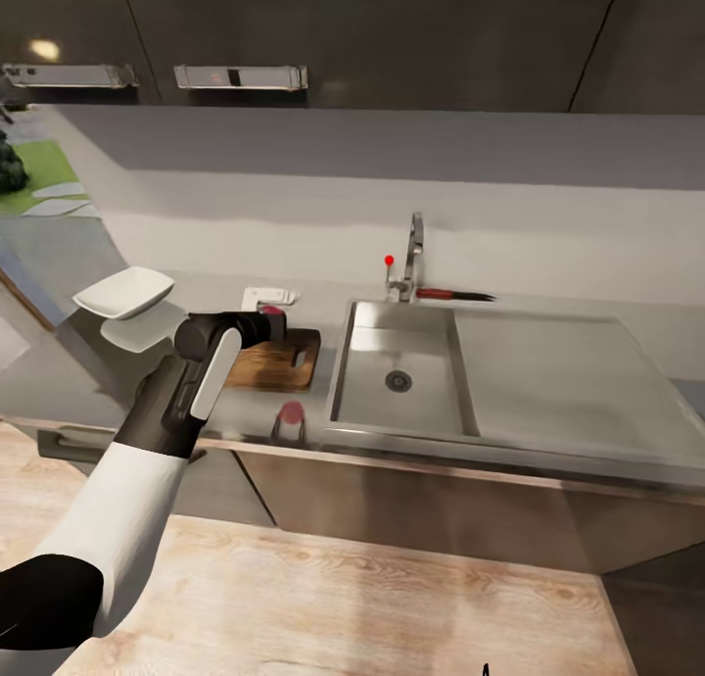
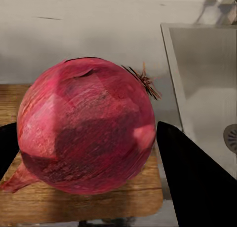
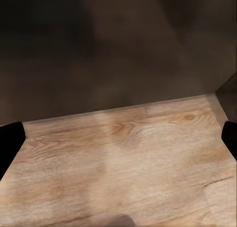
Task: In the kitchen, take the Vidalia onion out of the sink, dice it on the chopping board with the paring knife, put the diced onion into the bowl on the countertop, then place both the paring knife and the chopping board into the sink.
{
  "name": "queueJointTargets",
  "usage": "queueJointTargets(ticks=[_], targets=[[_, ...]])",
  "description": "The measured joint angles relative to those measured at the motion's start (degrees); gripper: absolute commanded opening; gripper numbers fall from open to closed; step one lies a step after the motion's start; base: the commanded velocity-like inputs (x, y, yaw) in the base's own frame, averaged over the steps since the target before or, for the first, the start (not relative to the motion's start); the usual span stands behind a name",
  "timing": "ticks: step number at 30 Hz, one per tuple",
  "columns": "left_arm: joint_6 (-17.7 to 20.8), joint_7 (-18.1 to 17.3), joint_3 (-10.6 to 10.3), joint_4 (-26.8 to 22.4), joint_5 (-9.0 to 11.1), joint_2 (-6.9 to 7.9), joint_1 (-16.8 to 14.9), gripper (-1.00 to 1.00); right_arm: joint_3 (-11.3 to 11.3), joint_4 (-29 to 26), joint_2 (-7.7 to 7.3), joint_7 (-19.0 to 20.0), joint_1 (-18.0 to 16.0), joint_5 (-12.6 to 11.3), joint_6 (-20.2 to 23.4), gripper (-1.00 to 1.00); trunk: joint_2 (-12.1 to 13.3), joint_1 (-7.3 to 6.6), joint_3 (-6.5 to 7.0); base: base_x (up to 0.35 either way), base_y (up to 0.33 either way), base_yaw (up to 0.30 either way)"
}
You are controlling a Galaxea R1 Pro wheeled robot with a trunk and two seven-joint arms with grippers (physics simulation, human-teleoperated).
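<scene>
The Vidalia onion (image 2: 86, 126) is clamped between the left gripper's (image 2: 86, 148) fingers directly above the chopping board (image 1: 279, 359) on the table; the right gripper's fingers (image 3: 10, 138) are spread, well away, over the floor.

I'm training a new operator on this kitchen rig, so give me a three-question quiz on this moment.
1. True or false: the onion lies in the sink.
2. Where is the knife? A) on the chopping board B) behind the sink, beside the faucet C) in the bowl
3. Fill in: the right gripper faces the wooden ____.

Key:
1. False; the left gripper holds it between its fingers above the chopping board.
2. B.
3. Floor; its fingers stand wide apart with nothing between them.
</scene>
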Motion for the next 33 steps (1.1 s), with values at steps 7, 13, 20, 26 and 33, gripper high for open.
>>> queueJointTargets(ticks=[7,13,20,26,33], targets=[[-0.1,0.0,0.0,1.0,0.0,0.01,0.0,-1.00,0.0,0.0,0.00,0.0,0.0,0.0,0.0,1.00,0.0,0.00,0.29,0.000,0.000,0.240],[-0.1,0.0,0.0,2.0,0.0,0.01,0.0,-1.00,0.0,0.0,0.00,0.0,0.0,0.0,0.0,1.00,0.0,0.00,0.38,0.000,0.000,0.107],[-0.2,0.0,0.0,3.6,0.0,-0.03,0.0,-1.00,0.0,0.0,0.00,0.0,0.0,0.0,0.0,1.00,0.0,0.00,0.38,0.001,0.000,0.005],[-0.3,0.0,0.0,4.4,0.0,-0.07,0.0,-1.00,0.0,0.0,0.00,0.0,0.0,0.0,0.0,1.00,0.0,-0.01,0.38,0.099,0.000,0.000],[-0.3,0.0,0.0,5.2,0.0,-0.14,0.0,-1.00,0.0,0.0,0.00,0.0,0.0,0.0,0.0,1.00,0.0,-0.03,0.38,0.242,0.000,0.000]])
